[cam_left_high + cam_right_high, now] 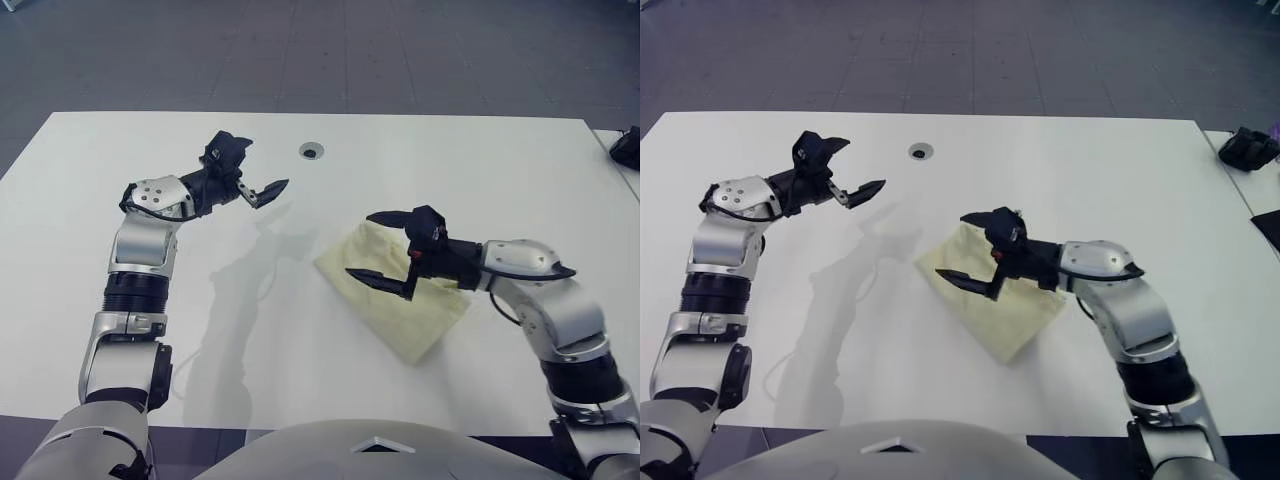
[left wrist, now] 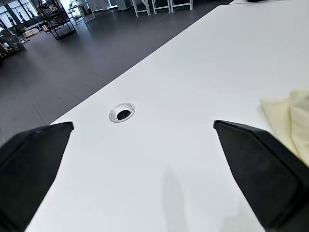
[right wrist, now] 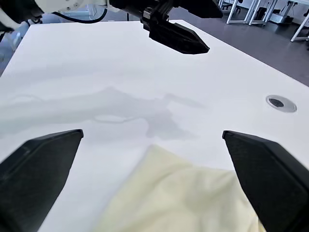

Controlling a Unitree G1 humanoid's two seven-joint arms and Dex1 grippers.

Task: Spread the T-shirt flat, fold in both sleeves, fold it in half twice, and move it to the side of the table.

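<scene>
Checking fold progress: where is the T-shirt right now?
In the eye views, the folded T-shirt lies on the table right of centre, beneath the open right hand, apart from the left hand.

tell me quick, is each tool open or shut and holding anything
Left tool: open, holding nothing, above the table.
Right tool: open, holding nothing, over the folded T-shirt.

Silver-grey rounded shells with black ribbed joint collars on left arm (image 1: 138, 262) and right arm (image 1: 562, 318). Flat plate (image 1: 155, 193) on the left wrist shell, dotted with small dark screws. Thin black cable (image 1: 499, 303) beside the right forearm. Matte black left gripper (image 1: 263, 163) and right gripper (image 1: 360, 245), two tapered pointed fingers each.
</scene>
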